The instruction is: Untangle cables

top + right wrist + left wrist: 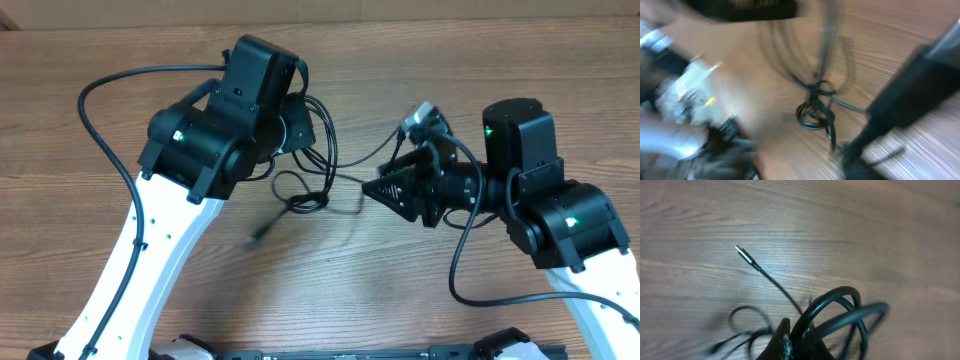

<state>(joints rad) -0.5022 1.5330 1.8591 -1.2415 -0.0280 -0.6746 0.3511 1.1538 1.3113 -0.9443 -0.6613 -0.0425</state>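
Several cables (pixel 300 203) knotted between tools | left tool (pixel 303 128): grip state unclear | right tool (pixel 385 188): unclear

Table (pixel 330 290): brown wood-grain top, fills nearly all of the overhead view. Grain runs left to right, lighter and darker streaks alternating. Surface matte, soft shadows on it mid-table. Left wrist view shows the fine grain lines sharply; right wrist view shows the same wood, smeared by blur. Beyond the table's far edge, a pale tan strip (pixel 420 8) along the top of the overhead view; cannot tell what it is
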